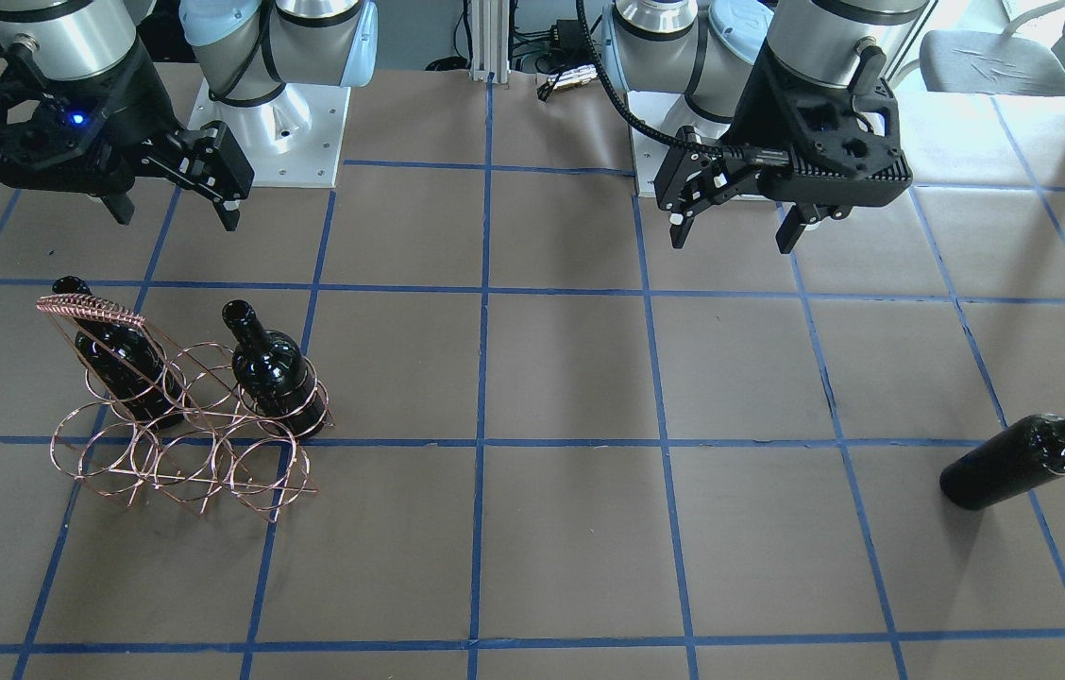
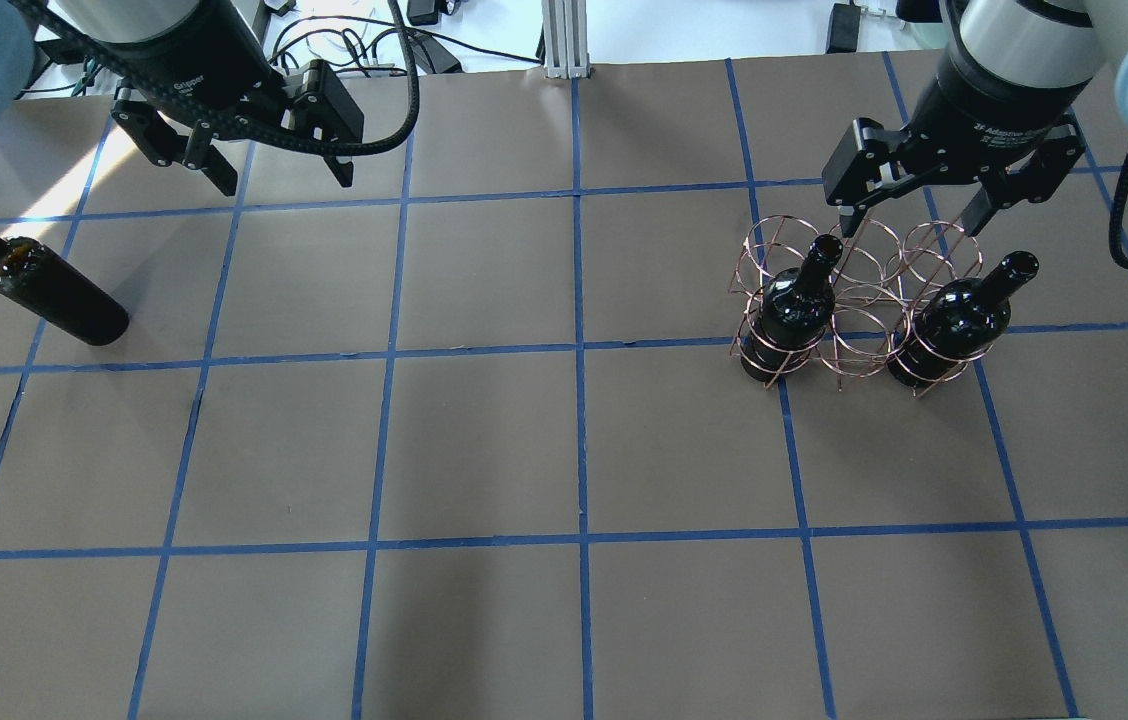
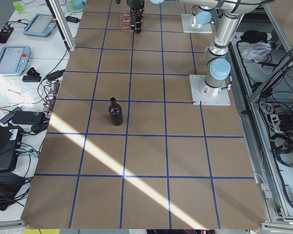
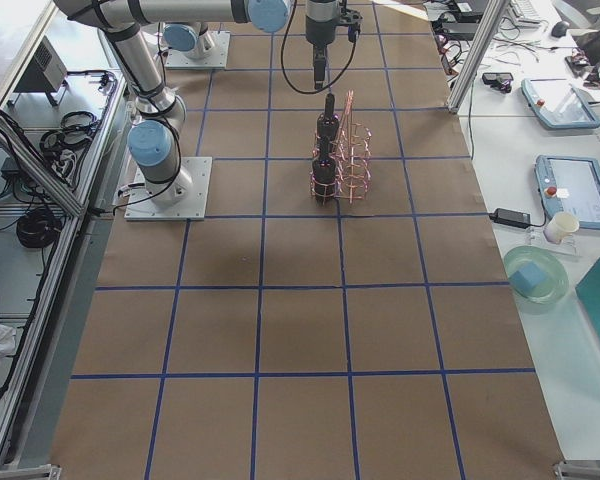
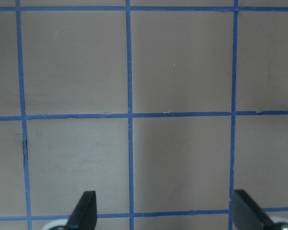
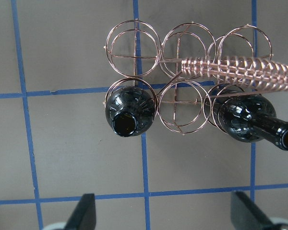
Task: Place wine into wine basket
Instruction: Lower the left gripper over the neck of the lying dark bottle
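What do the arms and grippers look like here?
The left arm and right arm are silver tubes with pale-blue joint caps. The left gripper and right gripper are matte black, two-fingered, with white lettering on their wrists; black cables trail from each; a blue light shows on the right wrist.

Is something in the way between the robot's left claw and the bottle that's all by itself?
No, nothing visible is. Just table lies between the open left gripper and the lone bottle.
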Motion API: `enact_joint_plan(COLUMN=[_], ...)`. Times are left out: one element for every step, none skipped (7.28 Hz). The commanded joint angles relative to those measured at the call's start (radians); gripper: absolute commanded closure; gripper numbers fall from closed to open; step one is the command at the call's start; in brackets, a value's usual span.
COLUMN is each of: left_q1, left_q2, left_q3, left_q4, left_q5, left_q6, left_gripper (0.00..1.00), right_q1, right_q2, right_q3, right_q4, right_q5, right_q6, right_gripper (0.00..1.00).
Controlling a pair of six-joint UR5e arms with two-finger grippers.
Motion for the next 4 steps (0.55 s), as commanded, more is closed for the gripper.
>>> enact_joint_plan(left_q1=[0.006, 0.014, 0.049, 0.121], left_q2=[0.0, -0.001, 0.0, 0.003], left_q3=[-0.002, -0.002, -0.002, 0.0], left_q4=[0.0, 0.006, 0.008, 0.008], left_q5=[-0.001, -0.001, 0.005, 0.004], left_q6=[0.001, 0.008, 0.068, 0.1], left_gripper=[0.0, 0.0, 0.0, 0.0], right_q1=[-0.001, -0.001, -0.001, -0.001], right_q2=[-0.002, -0.002, -0.002, -0.003], right_q3=[-0.001, -0.001, 0.001, -0.001], right_q4=[-0.002, -0.002, -0.002, -0.002], right_q5=[-0.004, -0.001, 0.0, 0.0], right_q6=[-0.006, -0.006, 0.0, -0.001], right_gripper=[0.0, 0.0, 0.0, 0.0])
